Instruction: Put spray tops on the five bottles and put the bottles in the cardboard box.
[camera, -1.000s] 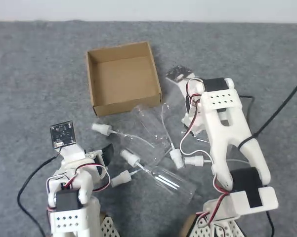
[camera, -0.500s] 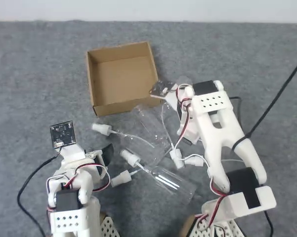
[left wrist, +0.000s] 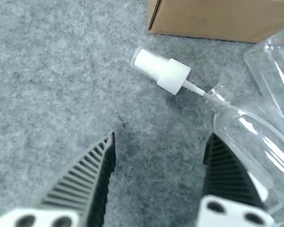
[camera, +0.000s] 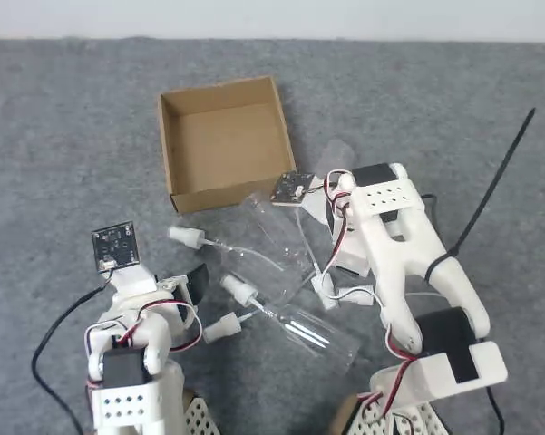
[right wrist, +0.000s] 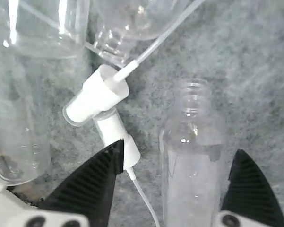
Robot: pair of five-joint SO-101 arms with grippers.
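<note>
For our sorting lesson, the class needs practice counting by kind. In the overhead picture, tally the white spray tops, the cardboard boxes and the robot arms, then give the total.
White spray tops: 5
Cardboard box: 1
Robot arms: 2
Total: 8

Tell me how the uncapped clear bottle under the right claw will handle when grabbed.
The clear, empty plastic bottle looks light and thin-walled, so it may dent when squeezed. Lying on its round side, it could roll if nudged.
</note>
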